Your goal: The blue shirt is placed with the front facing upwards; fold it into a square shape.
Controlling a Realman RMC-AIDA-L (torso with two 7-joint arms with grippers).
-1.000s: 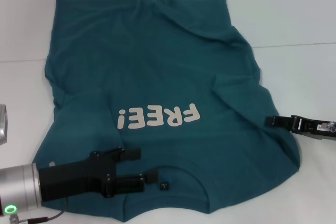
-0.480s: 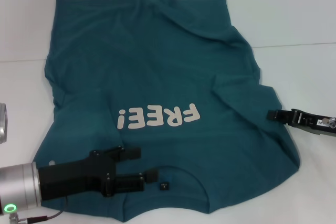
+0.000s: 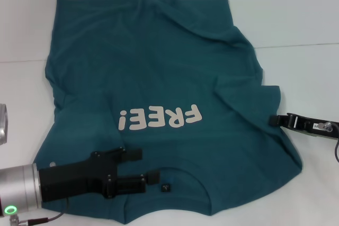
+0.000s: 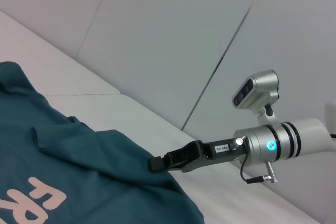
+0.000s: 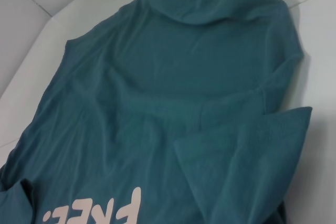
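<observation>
The blue shirt (image 3: 153, 72) lies spread front-up on the white table (image 3: 296, 14), with the off-white "FREE!" lettering (image 3: 160, 117) on its chest and a small dark neck tag (image 3: 166, 187) near my body. My left gripper (image 3: 143, 166) hovers open over the shirt's near left shoulder, beside the collar, with nothing between its fingers. My right gripper (image 3: 271, 120) (image 4: 156, 163) is closing on the edge of the shirt's right sleeve. In the right wrist view the sleeve (image 5: 247, 156) shows as a flap folded over the shirt body.
A seam (image 3: 302, 45) runs across the table behind the shirt. Bare table lies to the right of the shirt and beyond its far hem. A cable (image 3: 336, 152) hangs off the right arm. Grey wall panels (image 4: 173, 30) stand beyond the table.
My right gripper shifted slightly at the sleeve edge, and the sleeve cloth beside it has bunched into a raised flap. The left arm has stayed put.
</observation>
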